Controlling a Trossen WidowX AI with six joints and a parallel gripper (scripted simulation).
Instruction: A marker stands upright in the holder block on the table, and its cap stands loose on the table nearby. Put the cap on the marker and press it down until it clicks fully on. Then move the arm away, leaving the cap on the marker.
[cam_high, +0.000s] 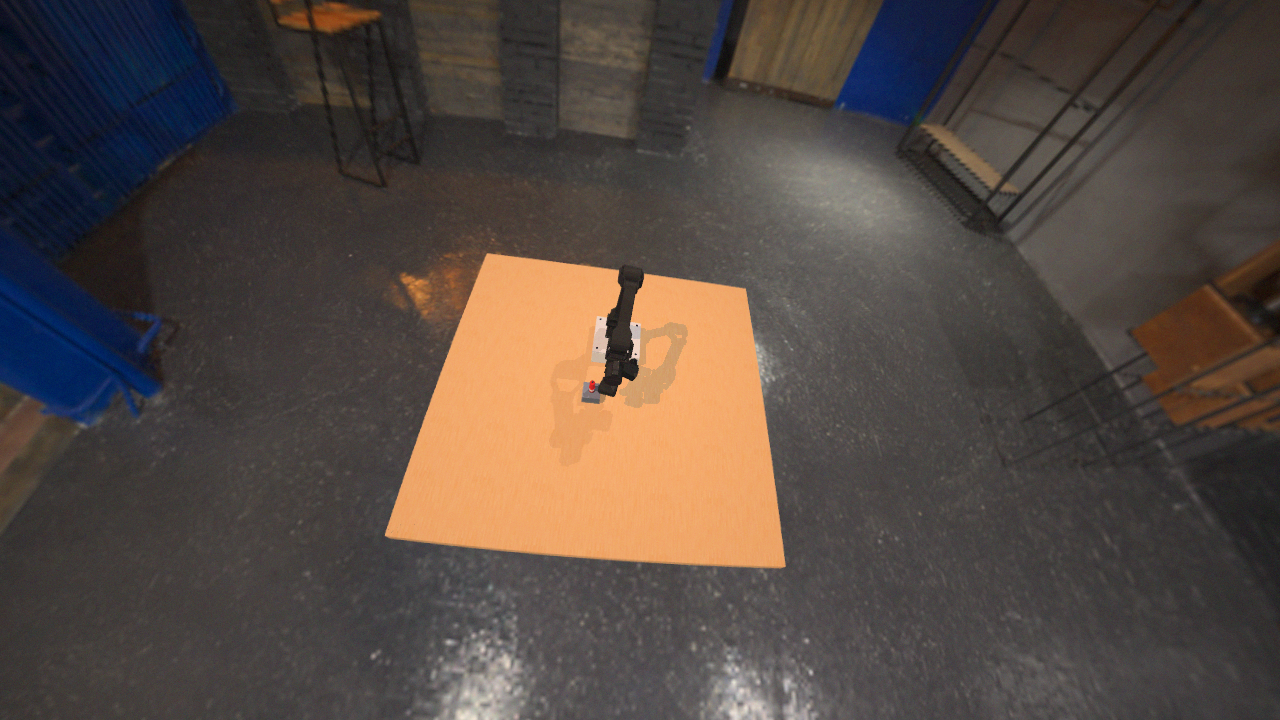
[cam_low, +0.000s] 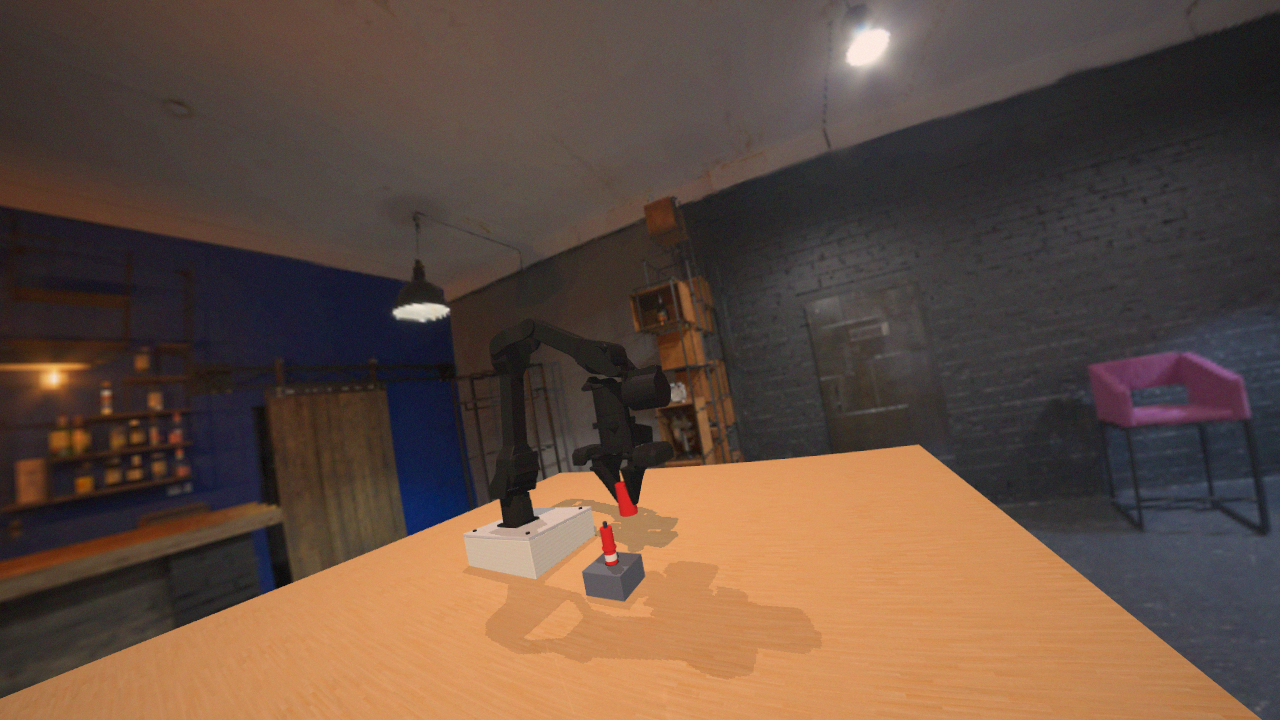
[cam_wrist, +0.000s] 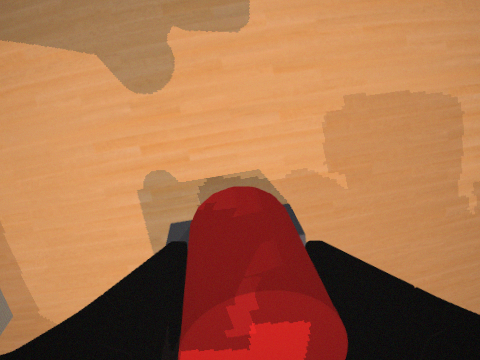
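Exterior view: the gripper (cam_high: 607, 390) (cam_low: 627, 495) (cam_wrist: 246, 258) points down, its jaws pinching the red cap (cam_low: 625, 500) (cam_wrist: 250, 250) from both sides. The cap is off the table, its wider end lower and its body slightly tilted. In the top view the gripper hides it.

The marker (cam_high: 591, 385) (cam_low: 608, 540) stands upright, uncapped, its dark tip up and a white band low on its red body. In the exterior view it is on the near side of the cap and a little left, the two apart. The block (cam_high: 590, 399) (cam_low: 614, 582) (cam_wrist: 178, 232) under it is grey and sits on the table (cam_high: 581, 488) (cam_low: 850, 555) (cam_wrist: 250, 125); the wrist view shows only parts of it behind the cap.

The black arm (cam_high: 627, 308) (cam_low: 512, 398) rises from a white base (cam_low: 501, 554), left of the block in the exterior view, then bends over to the right. Beyond the table, a pink chair (cam_low: 1190, 414) stands at the far right.
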